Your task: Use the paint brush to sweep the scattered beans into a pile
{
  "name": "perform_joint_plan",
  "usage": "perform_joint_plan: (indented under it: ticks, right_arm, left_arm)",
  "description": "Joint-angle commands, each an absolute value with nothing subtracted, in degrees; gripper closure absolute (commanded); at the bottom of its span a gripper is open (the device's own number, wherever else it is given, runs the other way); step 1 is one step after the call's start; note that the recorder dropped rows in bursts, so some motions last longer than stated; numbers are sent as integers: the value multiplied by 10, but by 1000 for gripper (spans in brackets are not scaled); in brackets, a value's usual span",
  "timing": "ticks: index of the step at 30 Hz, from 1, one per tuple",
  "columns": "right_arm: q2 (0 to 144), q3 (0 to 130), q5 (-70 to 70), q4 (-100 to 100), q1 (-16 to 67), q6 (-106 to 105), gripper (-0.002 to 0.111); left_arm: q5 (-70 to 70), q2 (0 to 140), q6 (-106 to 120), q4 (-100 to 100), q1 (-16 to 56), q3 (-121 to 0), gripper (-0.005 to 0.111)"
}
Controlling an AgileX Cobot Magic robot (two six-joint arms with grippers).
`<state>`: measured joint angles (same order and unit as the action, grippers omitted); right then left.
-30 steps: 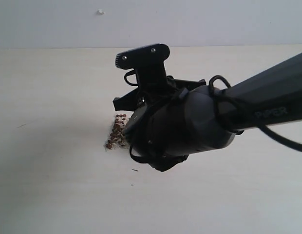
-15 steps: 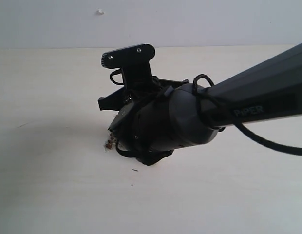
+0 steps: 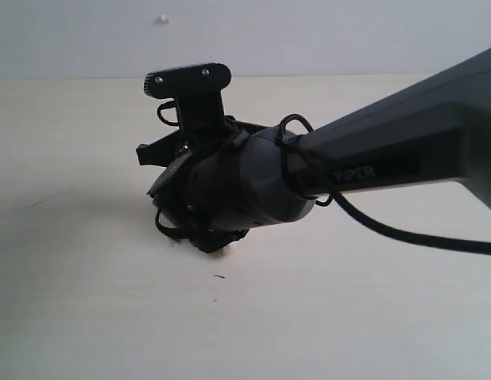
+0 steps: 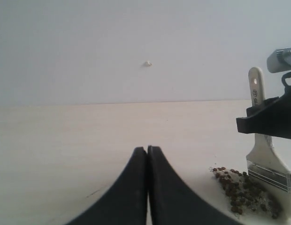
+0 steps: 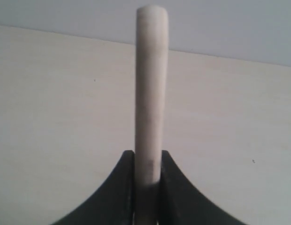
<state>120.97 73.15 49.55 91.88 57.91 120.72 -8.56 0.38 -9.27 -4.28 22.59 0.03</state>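
The paint brush (image 4: 270,174) stands nearly upright on the pale table, its whitish handle (image 5: 151,84) clamped in my right gripper (image 5: 148,157), which is shut on it. In the left wrist view the silver ferrule and white bristles rest against the pile of reddish-brown beans (image 4: 244,190) mixed with pale grit. In the exterior view my right arm's wrist (image 3: 230,190) covers the brush and nearly all the beans. My left gripper (image 4: 147,150) is shut with nothing in it, well to the side of the pile.
The pale wooden table (image 3: 87,301) ends at a grey wall bearing a small white bump (image 3: 163,19). A short dark mark (image 3: 219,276) lies on the table just in front of the wrist. A thin cable hangs from the right arm (image 3: 404,233).
My right arm has moved steadily to the left with the brush. The beans that showed left of the wrist are now hidden behind it.
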Motion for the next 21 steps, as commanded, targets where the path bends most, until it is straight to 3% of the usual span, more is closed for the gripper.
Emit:
perform_joint_plan:
  ticks: [1,8,15,21]
  right_arm:
    - [1185,736,510,910,580,1166,108]
    - [1123,735,478,956,578,991,108]
    - [1095,749,130,999,468,886,108]
    - [1097,755,-80,999,370,764,108]
  left_arm:
    - [-84,0,-94,-43,229,0,107]
    - [-84,0,-94,-43,229,0,107]
    - [-84,0,-94,-43,229,0,107]
    - [-84,0,-94,-43,229,0,107]
